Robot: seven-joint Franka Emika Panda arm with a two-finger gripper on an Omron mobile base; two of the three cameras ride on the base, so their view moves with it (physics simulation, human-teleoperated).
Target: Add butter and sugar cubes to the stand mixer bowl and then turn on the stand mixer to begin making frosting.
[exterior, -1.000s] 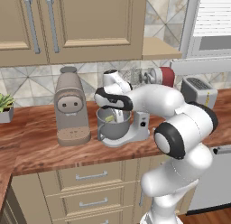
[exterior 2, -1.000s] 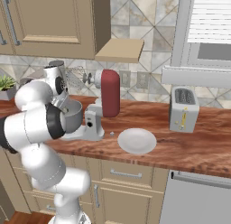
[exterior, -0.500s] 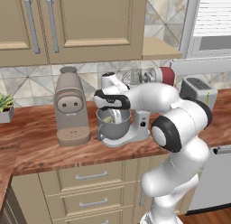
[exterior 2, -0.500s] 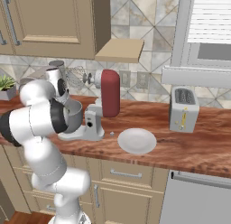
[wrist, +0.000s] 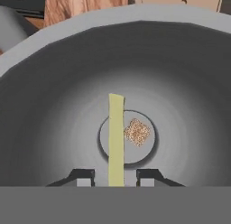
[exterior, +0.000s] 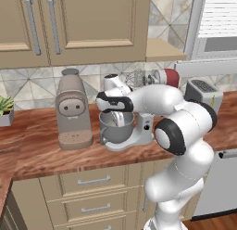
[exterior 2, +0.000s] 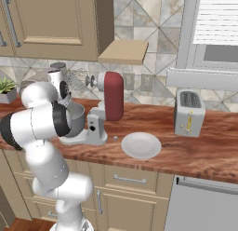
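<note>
The pincer point(wrist: 115, 177) hangs over the stand mixer bowl point(wrist: 54, 105) — jaws parted, loosely flanking a butter stick point(wrist: 116, 137) — beside a sugar cube point(wrist: 137, 132).

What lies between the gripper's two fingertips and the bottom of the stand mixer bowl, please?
In the hand view, a pale yellow butter stick stands between the fingertips, reaching down to the stand mixer bowl floor beside a brown sugar cube.
</note>
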